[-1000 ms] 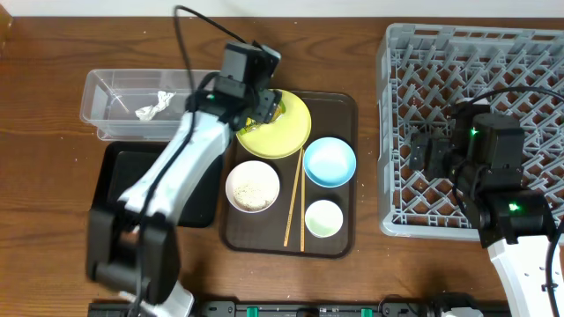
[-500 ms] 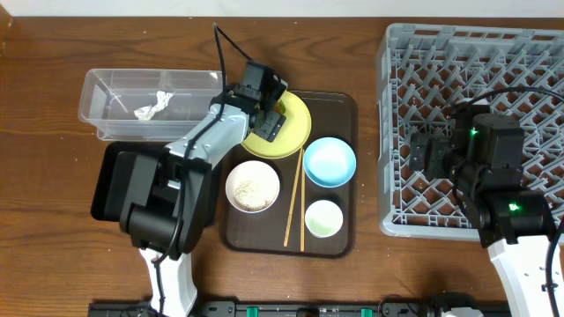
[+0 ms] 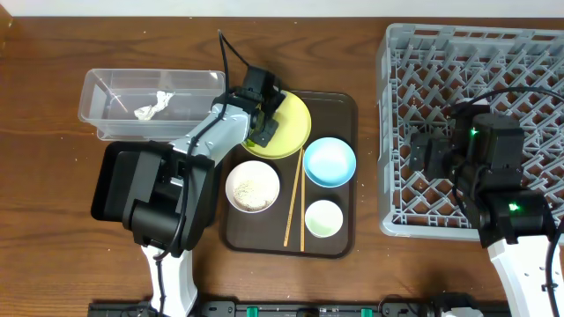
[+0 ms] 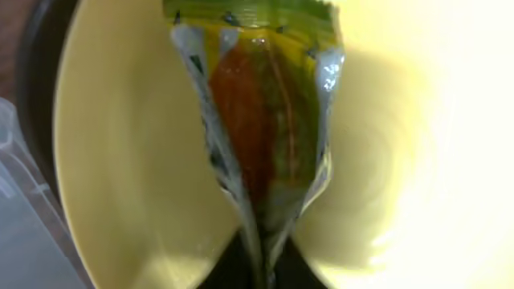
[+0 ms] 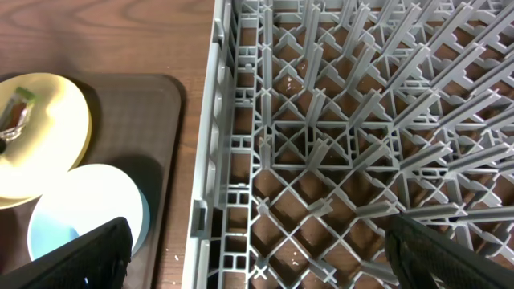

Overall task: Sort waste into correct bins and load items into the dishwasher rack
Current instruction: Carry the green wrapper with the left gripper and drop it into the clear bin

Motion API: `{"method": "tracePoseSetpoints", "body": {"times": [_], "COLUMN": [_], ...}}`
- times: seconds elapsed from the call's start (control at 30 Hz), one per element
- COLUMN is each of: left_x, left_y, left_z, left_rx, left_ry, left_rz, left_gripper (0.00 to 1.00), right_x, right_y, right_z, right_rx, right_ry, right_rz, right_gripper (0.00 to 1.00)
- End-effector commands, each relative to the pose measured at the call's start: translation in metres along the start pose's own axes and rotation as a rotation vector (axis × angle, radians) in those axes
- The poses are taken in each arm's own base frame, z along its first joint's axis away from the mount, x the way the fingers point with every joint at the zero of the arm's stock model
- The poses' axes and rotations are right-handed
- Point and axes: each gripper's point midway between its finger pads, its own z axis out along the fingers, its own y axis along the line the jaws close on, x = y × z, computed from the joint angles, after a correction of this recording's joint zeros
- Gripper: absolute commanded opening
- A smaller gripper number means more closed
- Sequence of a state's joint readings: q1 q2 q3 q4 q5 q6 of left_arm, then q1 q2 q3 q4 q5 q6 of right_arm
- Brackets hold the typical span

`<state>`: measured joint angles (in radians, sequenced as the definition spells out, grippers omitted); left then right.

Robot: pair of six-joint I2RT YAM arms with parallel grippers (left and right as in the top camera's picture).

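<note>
Yellow plate (image 4: 120, 168) filled the left wrist view. Your left gripper (image 4: 263, 271) sat low over it, fingers (image 4: 227, 274) pinched nearly together on the near end of the one wrapper (image 4: 261, 104). The wrapper ran straight out from the fingertips, orange down its middle and green at the far end. You could not tell whether it was lifted clear of the plate or lying on it.

Just outside those fingers, on the side away from the dishes, stood the one clear tub (image 3: 115, 92) with a single tissue (image 3: 152, 106) in it. The one black tray (image 3: 110, 189) lay back along the arm, mostly under it.

On the other side of the fingers, all on the one brown tray (image 3: 339, 106), you had two bowls, one cup and two chopsticks. The blue bowl (image 3: 329, 162) lay just beside the plate. The pinkish-white bowl (image 3: 253, 186), with the scraps (image 3: 251, 190) in it, sat near the fingers towards the arm's base. The chopsticks (image 3: 293, 198) lay side by side between the two bowls, and the cup (image 3: 323, 218) was furthest off.

Your right gripper (image 5: 265, 253) was spread wide with nothing in it, one finger (image 5: 96, 249) at each lower corner of its view. The one rack (image 5: 337, 128) lay directly under and ahead of those fingers, and its near wall stood between them and the brown tray.
</note>
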<state>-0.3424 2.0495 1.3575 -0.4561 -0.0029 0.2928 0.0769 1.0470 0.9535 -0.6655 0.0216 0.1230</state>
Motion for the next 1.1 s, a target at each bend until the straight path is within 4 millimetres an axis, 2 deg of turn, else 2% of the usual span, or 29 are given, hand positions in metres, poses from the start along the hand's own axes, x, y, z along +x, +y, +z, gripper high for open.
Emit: {"method": "tracePoseSetpoints", "body": {"times": [0.0, 0.13, 0.33, 0.47, 0.53, 0.77, 0.8, 0.93, 1.07], "left_x": [0.003, -0.011, -0.040, -0.048, -0.045, -0.011, -0.005, 0.007, 0.007], "left_y": [0.001, 0.006, 0.019, 0.046, 0.066, 0.141, 0.151, 0.168, 0.169], "left_z": [-0.003, -0.029, -0.101, -0.146, -0.158, -0.153, -0.151, -0.147, -0.148], "left_rx": [-0.002, -0.014, -0.043, -0.087, -0.113, -0.198, -0.209, -0.227, -0.228], "left_ry": [0.016, -0.049, -0.221, -0.331, -0.357, -0.323, -0.317, -0.299, -0.299], "left_rz": [-0.013, -0.099, -0.157, -0.208, -0.266, -0.429, -0.450, -0.490, -0.491], "left_gripper": [0.06, 0.06, 0.06, 0.06, 0.06, 0.09, 0.13, 0.49, 0.56], "right_x": [-0.008, -0.008, -0.008, -0.009, -0.008, -0.008, -0.009, -0.009, -0.009], "right_y": [0.000, 0.000, 0.000, 0.000, 0.000, 0.000, 0.000, 0.000, 0.000], "right_z": [-0.005, -0.005, -0.005, -0.005, -0.005, -0.005, -0.005, -0.005, -0.005], "right_rx": [-0.002, -0.002, -0.002, -0.001, -0.002, -0.003, -0.003, -0.003, -0.003], "right_ry": [-0.021, -0.022, -0.022, -0.022, -0.022, -0.022, -0.023, -0.025, -0.024], "right_rz": [0.014, 0.014, 0.014, 0.014, 0.014, 0.014, 0.014, 0.014, 0.014], "right_gripper": [0.99, 0.99, 0.99, 0.99, 0.99, 0.99, 0.99, 0.99, 0.99]}}
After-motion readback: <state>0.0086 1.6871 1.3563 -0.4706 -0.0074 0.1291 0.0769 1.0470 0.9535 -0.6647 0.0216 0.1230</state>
